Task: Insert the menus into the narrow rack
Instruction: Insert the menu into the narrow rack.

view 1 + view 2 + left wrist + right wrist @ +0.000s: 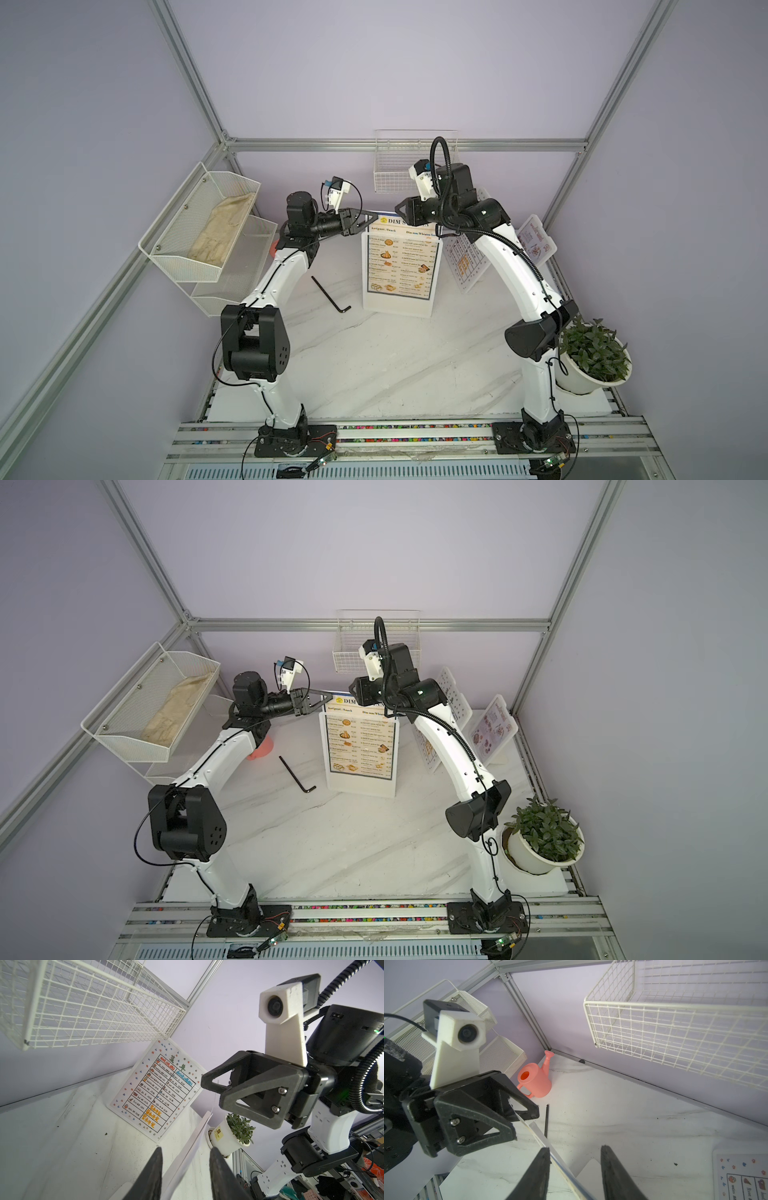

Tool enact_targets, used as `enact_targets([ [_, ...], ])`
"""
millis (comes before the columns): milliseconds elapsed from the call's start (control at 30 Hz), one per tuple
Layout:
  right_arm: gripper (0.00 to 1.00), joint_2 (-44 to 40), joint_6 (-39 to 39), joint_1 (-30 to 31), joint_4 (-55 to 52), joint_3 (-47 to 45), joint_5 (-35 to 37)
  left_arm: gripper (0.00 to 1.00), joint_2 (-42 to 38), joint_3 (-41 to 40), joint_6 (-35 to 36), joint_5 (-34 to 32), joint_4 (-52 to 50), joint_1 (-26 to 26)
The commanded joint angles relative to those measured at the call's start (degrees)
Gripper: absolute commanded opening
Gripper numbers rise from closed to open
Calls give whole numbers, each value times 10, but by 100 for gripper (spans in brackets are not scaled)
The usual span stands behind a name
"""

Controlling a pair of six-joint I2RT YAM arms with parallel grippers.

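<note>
Standing menu (pixel 401 266), hex key (pixel 327 294) beside, plant (pixel 592 351) apart

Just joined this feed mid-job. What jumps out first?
The DIM SUM INN menu stands upright in a clear holder at the table's middle, with the left gripper and right gripper open astride its top edge from opposite sides. Behind the right arm, the dotted table sheet leans on the back wall, and a pink watering can sits near the back left corner.

Dot-edged wht menu (pixel 158 1093); pink watering can (pixel 534 1080); blk hex key (pixel 330 293).
</note>
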Motion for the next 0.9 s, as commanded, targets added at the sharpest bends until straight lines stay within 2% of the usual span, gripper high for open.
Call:
enact_targets([
  [0, 44, -9, -5, 7, -8, -15, -10, 38, -32, -19, -1, 7, 20, 4],
  [567, 44, -32, -1, 19, -3, -67, -19, 40, -39, -43, 1, 5, 26, 6],
  [867, 44, -30, -5, 22, -8, -58, -5, 41, -43, -43, 24, 0, -4, 6],
])
